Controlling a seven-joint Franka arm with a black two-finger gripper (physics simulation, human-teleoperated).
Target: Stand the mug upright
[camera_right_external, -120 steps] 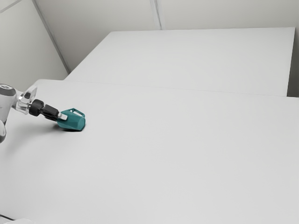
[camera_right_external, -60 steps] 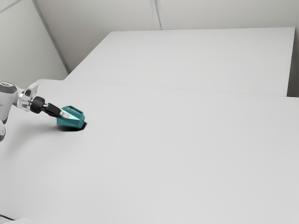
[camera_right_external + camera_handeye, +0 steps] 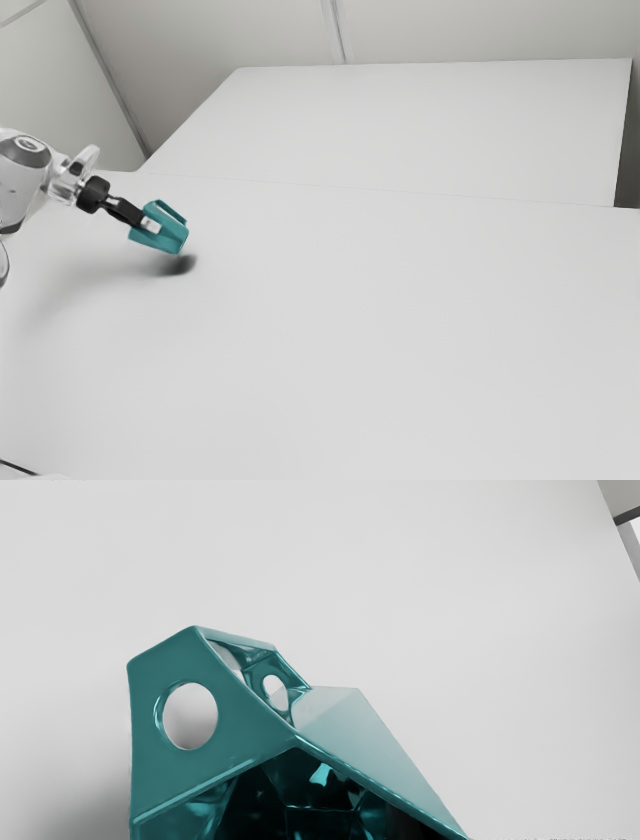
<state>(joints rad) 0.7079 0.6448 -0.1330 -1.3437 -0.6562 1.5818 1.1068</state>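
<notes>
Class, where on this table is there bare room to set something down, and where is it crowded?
The table is bare from the shadow below the mug to the exterior view's right edge, and back to the thin seam. It is crowded toward that view's left, where the end effector holds the mug tilted.

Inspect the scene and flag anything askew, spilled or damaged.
The mug is askew: it hangs tilted in the gripper, above its shadow on the table, rather than standing upright. I see no spill; its smooth round holes look like design, not damage.
</notes>
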